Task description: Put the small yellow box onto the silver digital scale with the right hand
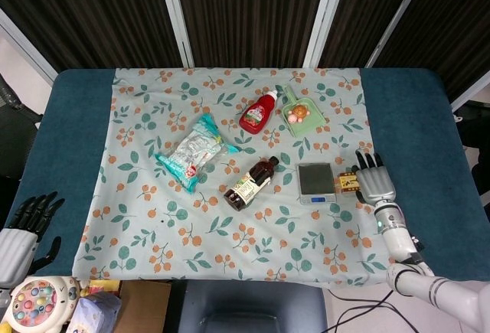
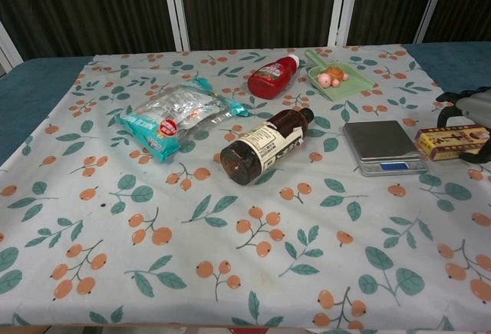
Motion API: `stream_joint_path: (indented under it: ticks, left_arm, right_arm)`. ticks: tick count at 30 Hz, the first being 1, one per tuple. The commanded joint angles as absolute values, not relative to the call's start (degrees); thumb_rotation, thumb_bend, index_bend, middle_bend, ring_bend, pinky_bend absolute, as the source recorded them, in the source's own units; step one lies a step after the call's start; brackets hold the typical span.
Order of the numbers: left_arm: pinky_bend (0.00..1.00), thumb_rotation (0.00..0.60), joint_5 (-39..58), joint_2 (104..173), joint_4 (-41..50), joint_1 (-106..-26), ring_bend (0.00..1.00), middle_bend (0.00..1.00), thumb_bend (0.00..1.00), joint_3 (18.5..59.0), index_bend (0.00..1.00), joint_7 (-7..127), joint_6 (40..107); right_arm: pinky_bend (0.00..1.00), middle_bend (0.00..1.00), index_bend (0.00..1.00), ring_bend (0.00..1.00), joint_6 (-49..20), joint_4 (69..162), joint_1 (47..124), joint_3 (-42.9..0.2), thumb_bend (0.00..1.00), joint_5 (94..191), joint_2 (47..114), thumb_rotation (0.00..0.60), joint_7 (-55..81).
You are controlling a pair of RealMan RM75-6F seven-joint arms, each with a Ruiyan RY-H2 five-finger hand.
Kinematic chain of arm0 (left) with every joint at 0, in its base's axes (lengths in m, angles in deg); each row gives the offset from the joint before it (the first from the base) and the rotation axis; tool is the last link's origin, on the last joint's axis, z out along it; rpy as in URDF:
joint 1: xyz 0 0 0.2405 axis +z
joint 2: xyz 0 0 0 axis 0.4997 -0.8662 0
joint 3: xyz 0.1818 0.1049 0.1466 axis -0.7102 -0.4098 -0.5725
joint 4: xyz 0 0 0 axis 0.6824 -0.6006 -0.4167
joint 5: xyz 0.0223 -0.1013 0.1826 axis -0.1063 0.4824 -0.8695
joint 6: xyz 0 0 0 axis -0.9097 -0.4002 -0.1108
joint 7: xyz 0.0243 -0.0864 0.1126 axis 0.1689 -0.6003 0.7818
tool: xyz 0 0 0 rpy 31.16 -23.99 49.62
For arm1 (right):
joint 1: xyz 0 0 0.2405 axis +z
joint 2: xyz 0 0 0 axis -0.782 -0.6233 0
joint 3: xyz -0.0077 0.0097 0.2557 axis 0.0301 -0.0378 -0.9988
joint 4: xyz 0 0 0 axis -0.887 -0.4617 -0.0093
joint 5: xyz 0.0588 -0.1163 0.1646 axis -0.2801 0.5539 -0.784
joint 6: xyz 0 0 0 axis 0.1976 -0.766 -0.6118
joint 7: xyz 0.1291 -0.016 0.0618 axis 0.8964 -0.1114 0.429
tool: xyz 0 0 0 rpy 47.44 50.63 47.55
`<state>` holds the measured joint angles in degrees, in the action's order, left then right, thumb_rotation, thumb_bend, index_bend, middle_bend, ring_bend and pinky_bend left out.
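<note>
Backdrop: dark vertical panels with pale uprights are seen behind the worktop point(image 1: 429, 119).
Worktop: a blue surface is covered in the middle by a floral cloth point(image 1: 153, 218), on which everything is laid.
Snack bag: a teal and clear snack bag point(image 1: 195, 151) is placed at about 9 o'clock of the cloth's centre.
Brown bottle: a dark brown bottle point(image 1: 250, 184) is laid on its side near the centre, its cap turned toward 1 o'clock.
Red bottle: a red sauce bottle point(image 1: 257, 112) is laid at 12 o'clock, just beside a green tray point(image 1: 305, 125) in which small toys are held.
Silver digital scale: the silver digital scale point(image 1: 316, 183) is set at 3 o'clock of the brown bottle; nothing is carried on its platform.
Small yellow box: the small yellow box point(image 1: 350, 183) is lying on the cloth at 3 o'clock of the scale, just beside it and apart from it.
Right hand: the right hand point(image 1: 374, 181) is held low at the box's far end with fingers half closed; in the chest view fingers are curved around that end, but a closed grip cannot be confirmed.
Left hand: the left hand point(image 1: 21, 235) is kept at the 8 o'clock corner, fingers apart, with nothing held.
Progress: the reach is judged nearly complete; grasping, lifting, carrying toward 9 o'clock and setting down on the scale are all left to be done.
</note>
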<state>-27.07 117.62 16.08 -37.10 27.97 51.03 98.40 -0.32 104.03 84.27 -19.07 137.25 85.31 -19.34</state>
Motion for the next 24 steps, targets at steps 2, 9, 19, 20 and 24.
stream_joint_path:
  ticks: [2,9,19,20,24]
  left_arm:
    - [0.09,0.600,-27.17,117.60,16.12,-37.07,0.00,0.00,0.51,27.94,0.00,51.06,98.49]
    - [0.09,0.600,-27.65,117.91,16.23,-37.32,0.00,0.00,0.51,27.91,0.00,50.93,98.47]
    - [0.09,0.600,-28.03,118.34,16.20,-37.68,0.00,0.00,0.51,27.78,0.00,51.22,98.07]
    - [0.09,0.600,-28.07,118.31,16.18,-37.68,0.00,0.00,0.51,27.75,0.00,51.17,98.09]
    - [0.09,0.600,-28.17,118.09,16.14,-37.55,0.00,0.00,0.51,27.67,0.00,50.74,98.46]
  right_arm:
    - [0.00,0.02,0.68,0.00,-1.35,104.24,84.07,-19.17,0.53,137.50,85.23,0.600,-18.74]
    - [0.00,0.04,0.71,0.00,-5.57,107.67,83.28,-19.72,0.53,139.95,82.29,0.600,-17.40]
    - [0.00,0.04,0.70,0.00,-8.92,121.39,86.58,-22.64,0.53,141.17,78.14,0.600,-23.17]
    - [0.00,0.04,0.70,0.00,-8.53,122.04,87.39,-23.13,0.53,140.08,78.71,0.600,-24.25]
    - [0.00,0.04,0.70,0.00,-7.72,122.62,89.63,-23.83,0.53,136.49,81.02,0.600,-27.91]
